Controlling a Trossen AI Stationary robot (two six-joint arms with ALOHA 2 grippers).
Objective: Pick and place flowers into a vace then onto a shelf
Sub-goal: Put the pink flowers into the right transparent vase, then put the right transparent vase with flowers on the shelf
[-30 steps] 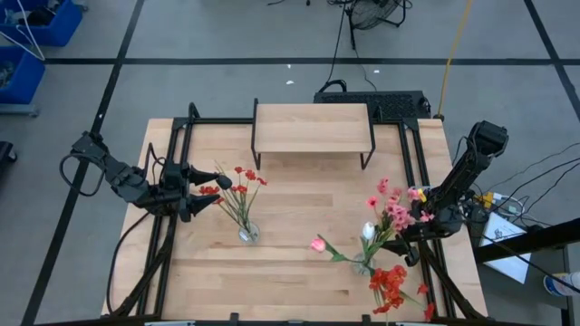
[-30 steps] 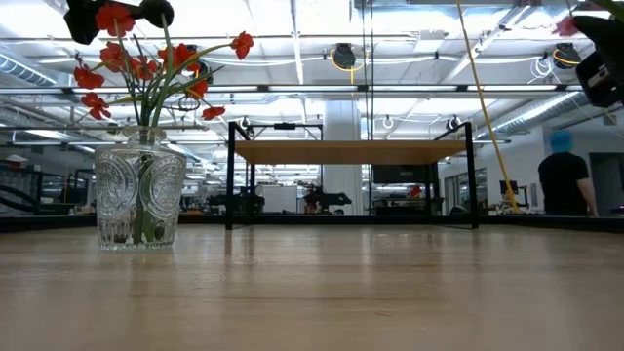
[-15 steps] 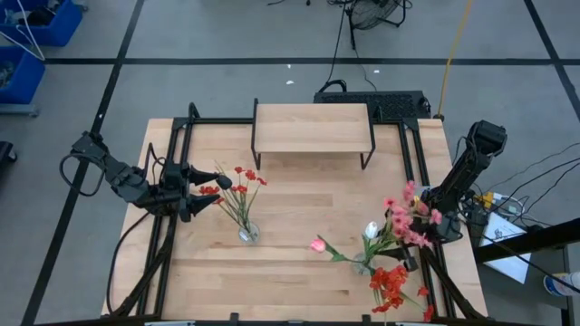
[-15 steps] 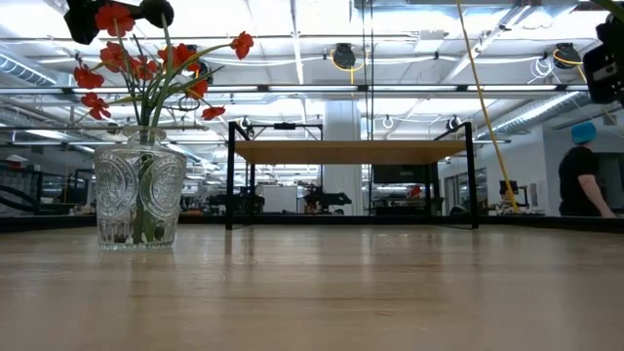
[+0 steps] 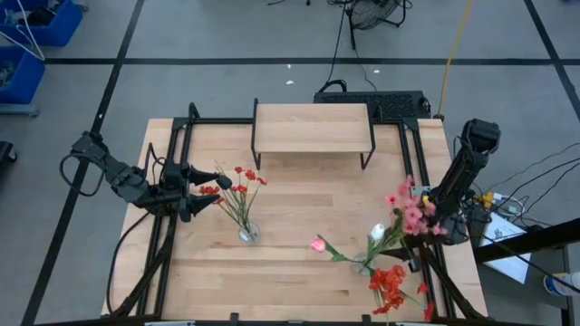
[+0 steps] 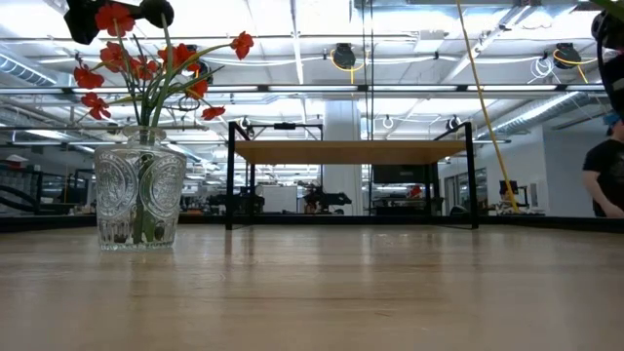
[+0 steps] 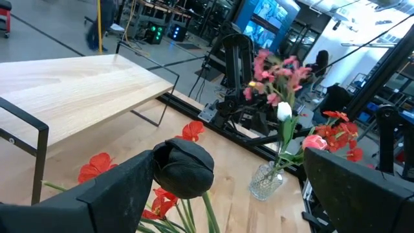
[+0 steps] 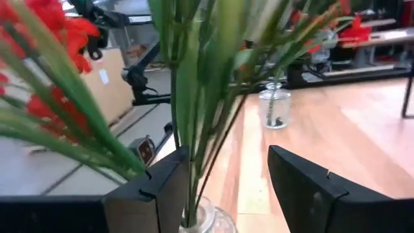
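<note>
Clearly, the left glass vase (image 5: 247, 234) holds red flowers (image 5: 237, 184); the right vase (image 5: 362, 264) holds pink, white and red stems (image 5: 405, 214). Left jaws spread beside the red blossoms; right jaws spread around the stems. No writing is readable.

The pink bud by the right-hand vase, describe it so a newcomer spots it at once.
Start at the wooden table, then find the glass vase near its front right. The pink bud leans out low toward the table's middle, apart from the upright white bud.

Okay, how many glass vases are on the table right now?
2. One vase with red flowers stands left of centre by the left gripper. The other vase is at the front right, beside the right gripper.
</note>
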